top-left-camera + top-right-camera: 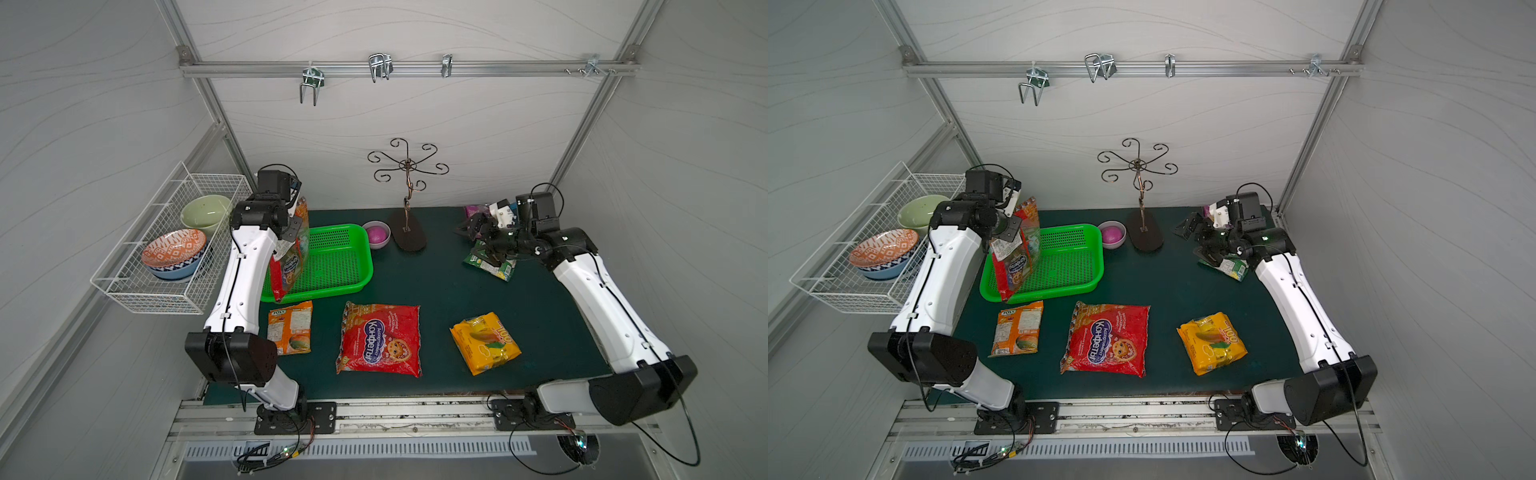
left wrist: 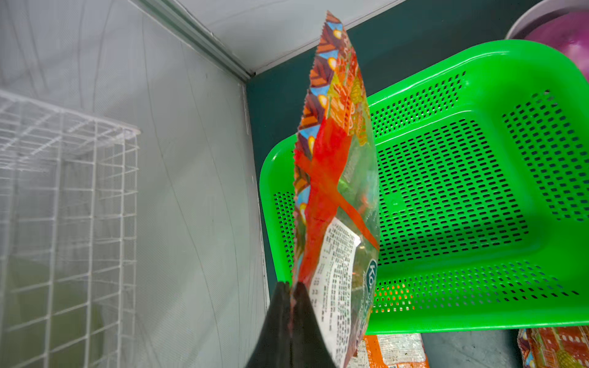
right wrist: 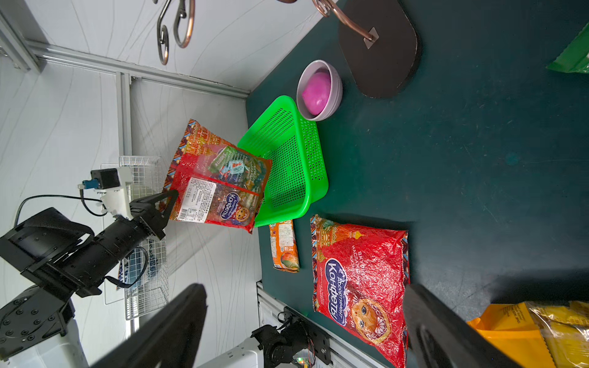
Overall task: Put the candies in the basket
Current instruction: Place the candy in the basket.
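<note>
Over the left edge of the green basket [image 1: 332,290], far left on the dark mat [image 1: 436,291], a red candy bag [image 1: 291,266] hangs clamped in the left gripper [image 1: 294,232]. An orange bag [image 1: 289,328], a second red bag [image 1: 379,338] and a yellow bag [image 1: 484,343] lie nearer; the right gripper [image 1: 473,241] gapes over a green bag [image 1: 494,268]. Pale walls [image 1: 415,120] enclose all.

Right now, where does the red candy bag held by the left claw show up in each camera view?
In a top view: the red candy bag left of centre, upright at the left end of the green basket.
In a top view: the bag also left of centre.
Left wrist: the bag mid-frame, rising from the left claw.
Right wrist: the bag left of centre.
Shared landmark: the green basket beside it.
</note>
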Available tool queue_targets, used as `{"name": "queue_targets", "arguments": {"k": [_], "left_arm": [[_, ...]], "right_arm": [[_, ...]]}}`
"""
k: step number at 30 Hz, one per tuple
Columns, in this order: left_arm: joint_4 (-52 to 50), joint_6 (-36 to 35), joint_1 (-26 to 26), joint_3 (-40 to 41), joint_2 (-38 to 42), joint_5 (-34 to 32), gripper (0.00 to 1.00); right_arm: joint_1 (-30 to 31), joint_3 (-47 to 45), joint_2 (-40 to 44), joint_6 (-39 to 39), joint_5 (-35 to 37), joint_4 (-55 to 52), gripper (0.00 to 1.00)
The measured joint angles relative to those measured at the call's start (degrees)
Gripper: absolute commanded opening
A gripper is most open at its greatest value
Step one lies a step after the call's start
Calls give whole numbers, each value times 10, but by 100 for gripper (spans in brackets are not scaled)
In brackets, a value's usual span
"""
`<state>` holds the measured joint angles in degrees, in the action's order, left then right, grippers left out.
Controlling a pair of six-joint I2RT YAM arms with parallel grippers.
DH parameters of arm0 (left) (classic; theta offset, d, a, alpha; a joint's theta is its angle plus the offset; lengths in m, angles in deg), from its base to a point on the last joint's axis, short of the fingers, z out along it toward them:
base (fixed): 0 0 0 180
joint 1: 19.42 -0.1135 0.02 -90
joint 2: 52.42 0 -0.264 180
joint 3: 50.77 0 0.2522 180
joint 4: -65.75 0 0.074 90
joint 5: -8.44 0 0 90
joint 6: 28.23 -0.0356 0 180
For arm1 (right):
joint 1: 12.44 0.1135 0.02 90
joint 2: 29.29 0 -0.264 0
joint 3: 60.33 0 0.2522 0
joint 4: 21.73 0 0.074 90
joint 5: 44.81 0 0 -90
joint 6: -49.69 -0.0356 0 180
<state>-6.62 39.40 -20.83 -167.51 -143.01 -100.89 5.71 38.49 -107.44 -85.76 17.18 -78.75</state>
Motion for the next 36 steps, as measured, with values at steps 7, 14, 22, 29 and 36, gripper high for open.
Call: {"name": "queue_targets", "arguments": {"k": [7,14,22,29,36], "left_arm": [[50,16,-23,35,-2,-16,0],[85,20,-25,35,-10,-35,0],[147,66,-42,54,-31,-46,0],[223,115,-43,158,-22,-17,0],[248,146,-42,246,28,43,0]], "right_arm": [[0,-12,-13,-1,-10,5,99],[0,-21,-24,-10,-29,22,99],[2,-41,-41,-13,-42,35,99],[2,-76,-41,-13,-43,40,99],[2,-86,-41,-16,-45,41,99]]}}
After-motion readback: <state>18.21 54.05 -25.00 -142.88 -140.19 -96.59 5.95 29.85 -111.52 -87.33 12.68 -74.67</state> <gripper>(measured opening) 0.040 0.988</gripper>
